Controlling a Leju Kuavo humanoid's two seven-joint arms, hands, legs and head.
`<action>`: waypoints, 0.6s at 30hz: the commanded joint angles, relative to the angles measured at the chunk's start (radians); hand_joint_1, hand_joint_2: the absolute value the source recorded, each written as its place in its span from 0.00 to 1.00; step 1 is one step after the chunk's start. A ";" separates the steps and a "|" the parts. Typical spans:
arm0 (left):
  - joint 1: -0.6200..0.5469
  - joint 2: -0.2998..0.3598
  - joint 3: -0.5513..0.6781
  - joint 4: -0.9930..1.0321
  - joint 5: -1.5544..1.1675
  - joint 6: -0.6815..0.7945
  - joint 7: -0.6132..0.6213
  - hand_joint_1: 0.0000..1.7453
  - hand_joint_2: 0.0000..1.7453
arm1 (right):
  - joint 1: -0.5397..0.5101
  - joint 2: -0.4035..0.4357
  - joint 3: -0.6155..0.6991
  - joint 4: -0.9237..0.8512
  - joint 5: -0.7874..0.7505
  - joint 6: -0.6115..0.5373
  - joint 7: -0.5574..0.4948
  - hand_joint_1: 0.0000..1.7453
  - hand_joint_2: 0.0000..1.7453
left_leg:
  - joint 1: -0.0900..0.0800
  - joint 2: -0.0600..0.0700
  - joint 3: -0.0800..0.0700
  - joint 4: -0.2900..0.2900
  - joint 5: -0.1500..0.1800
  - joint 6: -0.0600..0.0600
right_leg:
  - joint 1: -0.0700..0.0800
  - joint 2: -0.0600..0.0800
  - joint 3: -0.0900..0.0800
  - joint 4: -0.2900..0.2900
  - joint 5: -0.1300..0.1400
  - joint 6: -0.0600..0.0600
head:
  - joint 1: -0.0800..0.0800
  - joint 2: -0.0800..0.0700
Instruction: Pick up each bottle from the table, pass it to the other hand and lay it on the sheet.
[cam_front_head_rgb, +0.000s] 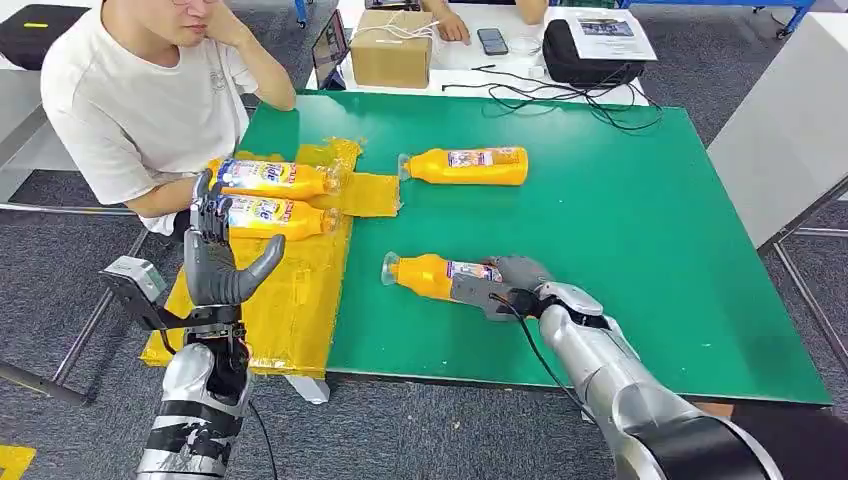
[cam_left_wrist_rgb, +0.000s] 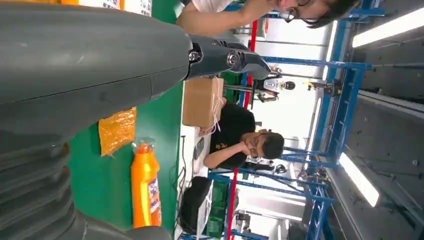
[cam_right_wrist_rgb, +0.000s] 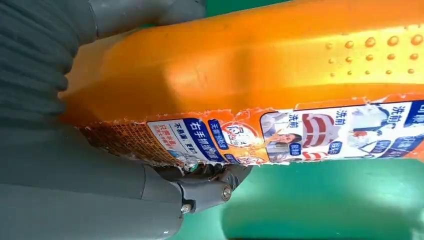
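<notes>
Now right hand grips the near bottle; left hand hovers spread, holding nothing

Bright, even light overhead; the flat green table top shows soft, short shadows. In the left wrist view, long white ceiling strip lights glare and wash out the background beyond the dark fingers. Right wrist view: a soft highlight on the glossy orange plastic bottle, and the grey thumb is blurred.
</notes>
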 joint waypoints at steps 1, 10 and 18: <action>-0.039 0.025 -0.022 0.073 0.001 0.004 0.001 0.00 1.00 | 0.047 0.007 -0.043 0.083 -0.009 0.030 -0.009 1.00 1.00 | 0.002 -0.004 0.002 -0.001 0.001 -0.002 | 0.002 -0.002 0.004 -0.002 0.000 -0.002 | 0.000 0.000; -0.016 0.030 -0.049 0.074 -0.012 -0.001 0.042 0.00 1.00 | 0.140 0.064 -0.101 -0.054 -0.289 -0.014 -0.267 1.00 1.00 | 0.003 -0.003 0.004 -0.002 0.000 -0.002 | 0.003 -0.001 0.006 -0.003 0.001 -0.005 | 0.000 0.000; 0.143 -0.001 -0.140 0.071 -0.081 -0.014 0.047 0.00 1.00 | 0.471 0.117 -0.071 -0.757 -0.751 -0.134 -0.281 1.00 1.00 | 0.002 -0.001 0.002 -0.002 -0.002 -0.003 | 0.002 0.002 0.003 -0.002 -0.001 -0.005 | 0.000 0.000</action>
